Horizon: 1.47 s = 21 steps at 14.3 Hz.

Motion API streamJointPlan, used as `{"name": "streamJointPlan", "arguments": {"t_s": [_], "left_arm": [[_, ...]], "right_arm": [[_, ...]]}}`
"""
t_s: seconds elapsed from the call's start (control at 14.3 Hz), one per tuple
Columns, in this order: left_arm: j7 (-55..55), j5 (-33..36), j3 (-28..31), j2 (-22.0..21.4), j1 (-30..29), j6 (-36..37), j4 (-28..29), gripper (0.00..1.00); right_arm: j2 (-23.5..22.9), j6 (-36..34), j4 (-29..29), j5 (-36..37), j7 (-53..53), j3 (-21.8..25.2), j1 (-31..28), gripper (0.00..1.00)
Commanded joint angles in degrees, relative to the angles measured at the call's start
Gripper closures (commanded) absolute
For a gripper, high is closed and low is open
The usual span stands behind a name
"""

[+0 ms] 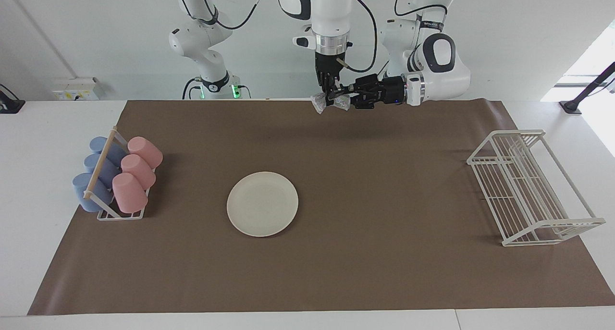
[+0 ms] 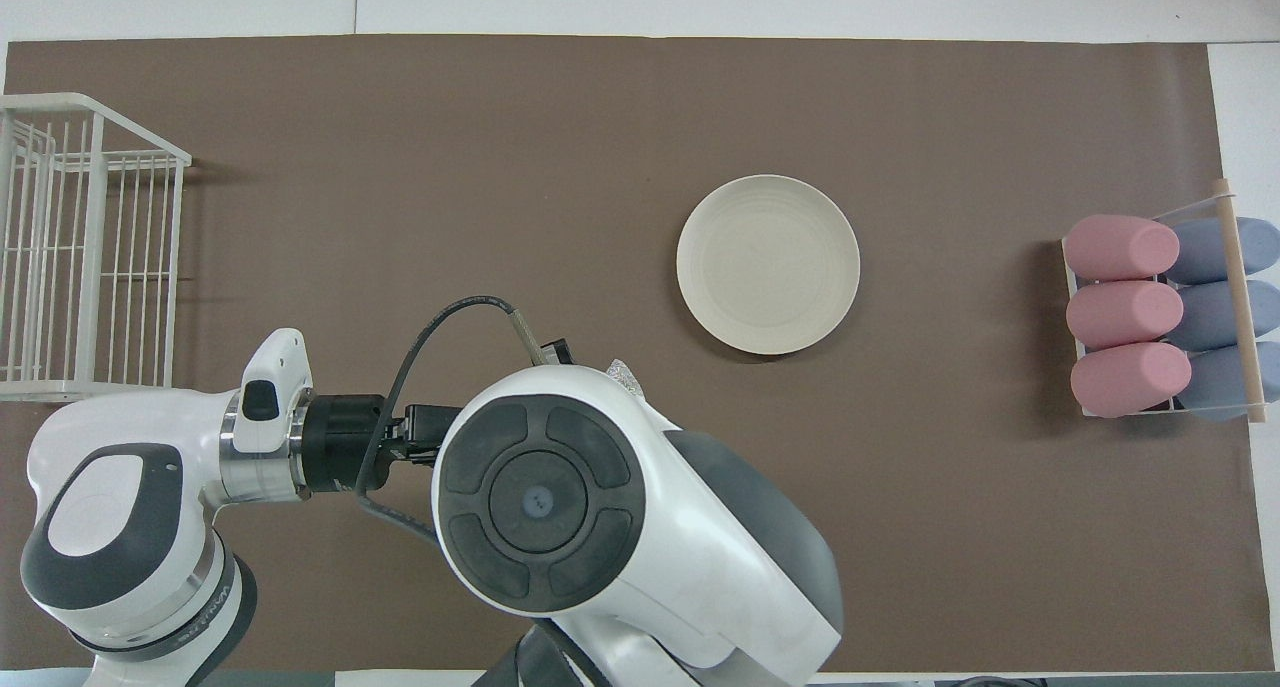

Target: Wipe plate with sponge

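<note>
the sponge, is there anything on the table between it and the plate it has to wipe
Nothing visible. The sponge is up in the air over the middle of the mat, with the left claw and the right claw both at it. Only bare brown mat lies between there and the plate.

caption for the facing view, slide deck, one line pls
Both grippers, left and right, meet at the silvery sponge held in the air, with the plate bare on the brown mat.
</note>
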<state>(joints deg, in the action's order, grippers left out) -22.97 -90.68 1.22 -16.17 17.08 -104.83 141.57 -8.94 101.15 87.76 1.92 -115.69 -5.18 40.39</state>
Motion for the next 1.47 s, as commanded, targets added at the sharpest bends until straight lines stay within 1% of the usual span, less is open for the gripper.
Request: {"name": "streamJointPlan", "arguments": {"t_s": [0.0, 0.21, 0.28, 0.35, 0.42, 0.56, 0.63, 0.77, 0.91, 0.98, 1.12, 1.26, 1.33, 1.4], "left_arm": [[1.6, -1.1, 0.9, -1.8, 1.5, -1.6, 1.4, 1.0], [3.5, -1.1, 1.0, -2.6, 1.3, -1.7, 1.4, 1.0], [3.9, -1.1, 1.1, -2.6, 1.2, -1.7, 1.4, 1.0], [4.6, -1.1, 1.1, -2.9, 1.1, -1.8, 1.4, 1.0], [4.7, -0.9, 1.1, -2.9, 1.1, -1.8, 1.4, 1.0], [5.4, -0.7, 1.1, -3.0, 0.9, -2.3, 1.4, 1.0], [5.7, -0.6, 1.2, -3.0, 0.8, -2.4, 1.4, 1.0], [5.8, 0.4, 1.2, -3.0, -0.4, -2.5, 1.4, 1.0], [6.0, 3.0, 1.2, -2.9, -1.2, -2.5, 1.4, 1.0], [6.2, 4.8, 1.2, -2.9, -2.5, -2.4, 1.4, 1.0], [7.2, 9.6, 1.2, -2.9, -5.0, -2.0, 1.1, 1.0], [9.3, 15.3, 1.2, -2.8, -6.2, -2.0, 0.0, 1.0], [11.0, 18.8, 1.2, -2.7, -7.7, -2.0, -0.6, 1.0], [13.0, 22.4, 1.2, -2.3, -9.2, -1.8, -2.1, 1.0]], "right_arm": [[-0.5, -0.3, -1.0, 1.2, -1.0, -0.2, -0.1, 1.0], [0.0, -0.3, -0.9, 0.7, -0.2, -0.1, -0.5, 1.0], [0.4, -0.6, -0.8, 0.3, 1.2, 0.0, -0.7, 0.79], [1.0, -1.3, -0.6, 0.1, 3.2, 0.0, -1.1, 0.51], [1.4, -1.1, 0.0, -0.2, 3.7, 0.2, -1.2, 0.01], [2.3, -1.4, 0.0, -0.3, 6.7, 0.3, -2.7, 0.0], [3.0, -1.8, 0.0, -0.3, 11.0, 0.3, -4.7, 0.0], [5.0, -4.9, 0.0, -0.3, 21.1, 0.3, -9.1, 0.0], [7.1, -9.6, 0.2, -0.3, 37.0, 0.3, -14.5, 0.0], [7.9, -11.4, 0.1, -0.3, 47.1, 0.4, -17.8, 0.0], [9.9, -14.9, 0.1, -0.3, 63.4, 0.4, -24.4, 0.0], [11.3, -19.7, 0.2, -0.3, 76.1, 0.5, -29.4, 0.0], [11.7, -21.5, 0.2, -0.3, 81.7, 0.6, -31.6, 0.0], [12.2, -22.0, 0.2, -0.3, 87.2, 0.6, -33.9, 0.0]]}}
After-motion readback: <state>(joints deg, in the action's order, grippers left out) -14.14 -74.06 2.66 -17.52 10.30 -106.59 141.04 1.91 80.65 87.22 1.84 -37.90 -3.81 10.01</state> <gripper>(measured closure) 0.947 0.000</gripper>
